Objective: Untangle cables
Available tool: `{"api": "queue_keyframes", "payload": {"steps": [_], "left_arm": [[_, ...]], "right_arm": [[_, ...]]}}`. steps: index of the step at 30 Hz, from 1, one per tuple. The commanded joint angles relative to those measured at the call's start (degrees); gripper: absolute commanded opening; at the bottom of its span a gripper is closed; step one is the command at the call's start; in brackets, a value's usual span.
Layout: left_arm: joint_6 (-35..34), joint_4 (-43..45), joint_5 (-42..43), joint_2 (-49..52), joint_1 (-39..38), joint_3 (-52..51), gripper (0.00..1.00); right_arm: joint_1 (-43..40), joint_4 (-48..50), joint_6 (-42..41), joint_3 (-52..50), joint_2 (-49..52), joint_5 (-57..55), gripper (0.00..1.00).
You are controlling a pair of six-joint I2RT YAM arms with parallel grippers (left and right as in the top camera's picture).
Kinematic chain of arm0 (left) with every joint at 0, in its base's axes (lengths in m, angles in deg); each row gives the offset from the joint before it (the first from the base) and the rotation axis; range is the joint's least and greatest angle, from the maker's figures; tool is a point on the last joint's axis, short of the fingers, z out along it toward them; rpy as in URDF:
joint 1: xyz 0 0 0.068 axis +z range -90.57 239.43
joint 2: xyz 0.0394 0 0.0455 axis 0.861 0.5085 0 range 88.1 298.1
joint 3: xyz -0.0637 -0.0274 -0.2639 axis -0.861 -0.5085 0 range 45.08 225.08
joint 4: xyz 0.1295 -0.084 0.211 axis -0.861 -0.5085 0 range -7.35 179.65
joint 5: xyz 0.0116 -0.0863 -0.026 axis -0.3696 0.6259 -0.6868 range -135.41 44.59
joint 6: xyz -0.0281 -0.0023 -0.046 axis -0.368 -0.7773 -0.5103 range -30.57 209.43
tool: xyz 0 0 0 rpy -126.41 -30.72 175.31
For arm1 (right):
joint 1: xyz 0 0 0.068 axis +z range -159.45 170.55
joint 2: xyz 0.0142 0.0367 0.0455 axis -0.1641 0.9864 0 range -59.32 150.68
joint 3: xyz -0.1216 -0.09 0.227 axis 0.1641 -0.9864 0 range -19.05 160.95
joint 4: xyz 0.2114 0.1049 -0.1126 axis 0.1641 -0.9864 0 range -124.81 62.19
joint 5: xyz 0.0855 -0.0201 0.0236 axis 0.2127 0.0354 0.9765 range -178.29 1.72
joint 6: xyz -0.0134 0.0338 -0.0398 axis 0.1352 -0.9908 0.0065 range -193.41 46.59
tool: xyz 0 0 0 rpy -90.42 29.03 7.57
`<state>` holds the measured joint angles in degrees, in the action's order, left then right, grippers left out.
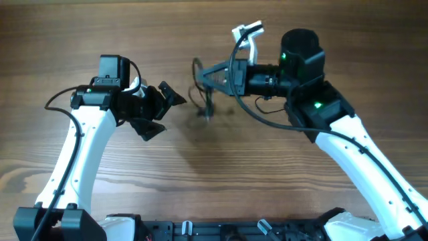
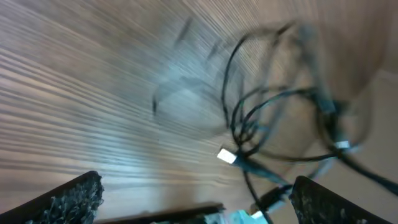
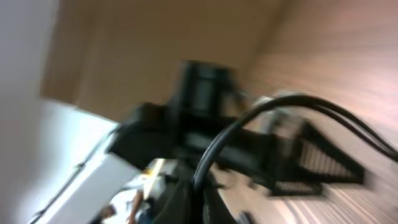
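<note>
Left gripper point(image 1: 162, 111): jaws stood wide apart, empty. Right gripper point(image 1: 200, 75): jaws closed, seemingly pinching the cables point(image 1: 206, 104), which hung in a tangle from them above the bench point(image 1: 80, 40), near but clear of the left jaws.

Black cord point(image 3: 292, 99) across blurred dark fingers point(image 3: 317, 160), wood table point(image 3: 348, 56) behind.
</note>
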<state>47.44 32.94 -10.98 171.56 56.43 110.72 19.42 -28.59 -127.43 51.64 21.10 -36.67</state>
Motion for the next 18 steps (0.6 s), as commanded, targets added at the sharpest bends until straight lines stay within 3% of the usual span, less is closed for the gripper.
{"api": "queue_keyframes", "payload": {"steps": [1,6,8,9,10,11,12,18], "left_arm": [[-2.2,0.5,2.0,0.2,-0.8,0.7,1.00],[-2.2,3.9,0.0,0.2,-1.5,0.7,1.00],[-2.2,4.9,-2.2,0.2,-1.5,0.7,0.72],[-2.2,4.4,-6.1,0.2,-1.5,0.7,0.46],[-2.2,2.5,-13.0,0.2,-1.5,0.7,0.34],[-2.2,0.5,-18.2,0.2,-1.5,0.7,0.13],[-2.2,-1.4,-22.3,0.2,-1.5,0.7,0.04],[-2.2,-2.7,-26.1,0.2,-1.3,0.7,0.04]], "right_arm": [[4.3,11.0,-6.1,1.0,-0.4,3.0,0.05],[5.1,16.4,-9.4,1.0,-0.4,2.6,0.05],[5.1,16.2,-9.3,1.0,-0.4,3.0,0.05],[4.8,16.2,-9.2,1.0,-0.4,3.0,0.05],[4.0,16.2,-9.2,1.0,-0.4,3.2,0.04],[2.9,15.9,-9.2,1.0,-0.4,3.8,0.05],[1.8,14.1,-9.2,1.0,-0.4,3.8,0.05],[-0.2,1.5,-5.7,1.0,-0.4,2.0,0.05]]}}
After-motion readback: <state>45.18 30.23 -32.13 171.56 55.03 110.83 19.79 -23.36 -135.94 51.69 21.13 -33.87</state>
